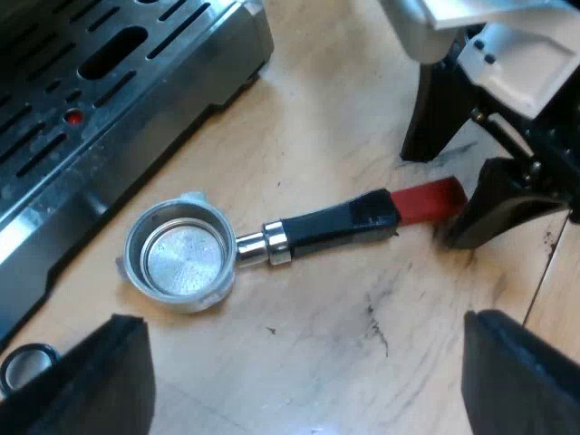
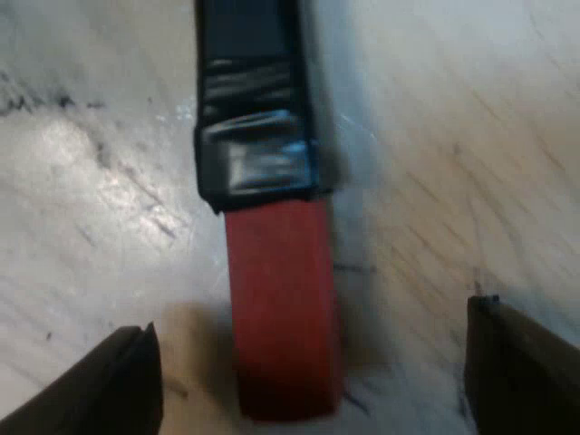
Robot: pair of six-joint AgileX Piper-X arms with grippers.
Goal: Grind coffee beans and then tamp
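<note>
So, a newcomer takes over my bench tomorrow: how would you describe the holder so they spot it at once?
Start at the espresso machine with its slotted tray; the holder lies loose on the wooden table beside it. It is a round, empty metal basket on a dark handle. Its red end, between the open fingers of the right gripper, sets it apart.

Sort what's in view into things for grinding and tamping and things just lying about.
For the job: metal holder, loose on the table, basket empty; espresso machine; right gripper, open around the handle's red end; left gripper, open, holding nothing.
Lying about: small black ring by the machine's base.
</note>
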